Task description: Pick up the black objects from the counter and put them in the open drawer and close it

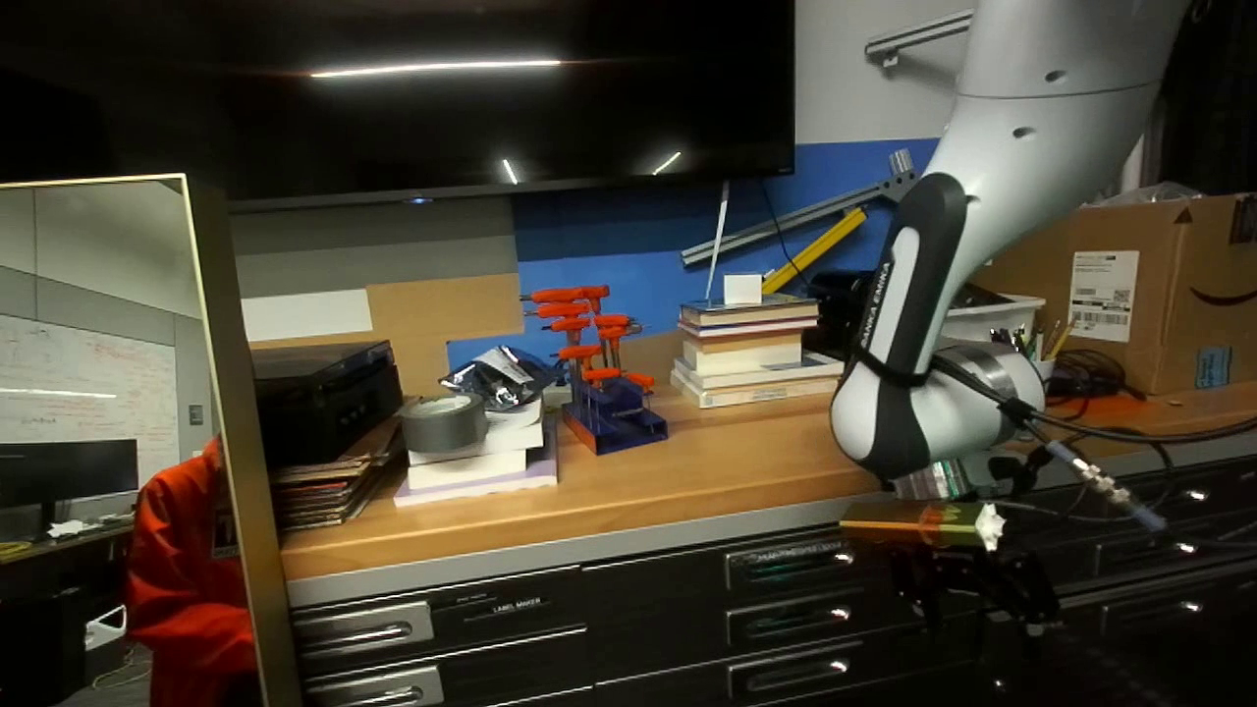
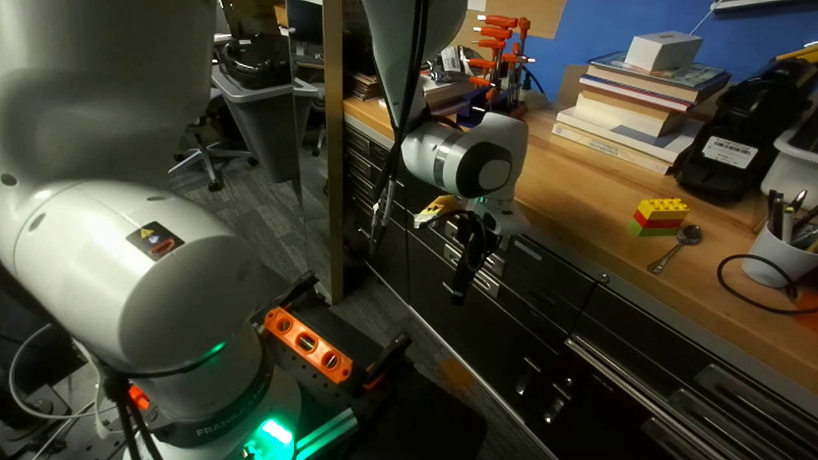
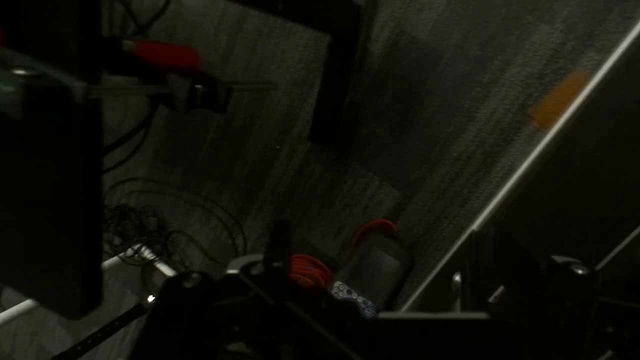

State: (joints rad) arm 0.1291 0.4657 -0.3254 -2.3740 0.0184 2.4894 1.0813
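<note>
Below the bent white robot arm [image 1: 1021, 187], out over the dark grey carpeted floor [image 3: 445, 145], hangs the black two-fingered gripper [image 1: 982, 619]. Its jaws are spread wide, with nothing visible between them. Farther on, a wide, silver-trimmed, dark metal drawer front [image 2: 629, 380] shows; whether it stands open I cannot tell. Above that runs the long light-brown wooden counter [image 2: 575, 191], bearing a small yellow, red and green plastic brick block [image 2: 660, 218] just beside a shiny metal spoon [image 2: 685, 238]. Toward the back, next to the tall, mostly pale stack of books [image 2: 629, 118], sits a bulky matte black shape [image 2: 719, 176], the likeliest match for what is to be moved; whether one piece or several, I cannot say. I judge it stiff-shelled, of middling weight and not fragile; its dull surface should grip well enough, though the white barcode label [image 2: 730, 152] on its near face may slip. A pinch across its narrower width, clear of that label, seems the sensible hold. It looks rounded and lumpy, deep black with hardly any shine, its upper outline hard to trace.
</note>
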